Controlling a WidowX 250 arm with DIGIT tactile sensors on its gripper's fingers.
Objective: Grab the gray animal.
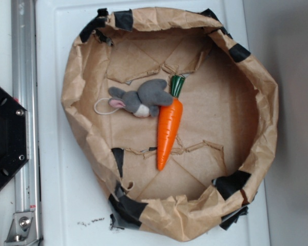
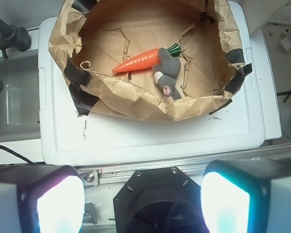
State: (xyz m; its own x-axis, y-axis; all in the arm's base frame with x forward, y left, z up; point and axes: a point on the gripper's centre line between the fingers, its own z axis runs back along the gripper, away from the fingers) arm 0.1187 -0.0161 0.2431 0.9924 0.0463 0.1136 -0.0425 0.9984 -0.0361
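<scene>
Glowing white pads (image 2: 60, 204) of pincer (image 2: 140, 204) spread wide apart at bottom of wrist view, pinching nothing, well short of crumpled brown paper basin (image 2: 131, 99) with black tape patches. Small gray plush rabbit (image 1: 141, 98) lying inside on its side, touching orange toy carrot (image 1: 167, 130) near green top. White worktop (image 2: 150, 136) beneath.

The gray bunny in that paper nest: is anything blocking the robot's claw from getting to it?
Partly. The crumpled paper wall rises between the open gripper and the gray rabbit. The carrot lies touching the rabbit's side. Nothing covers it from above.
</scene>
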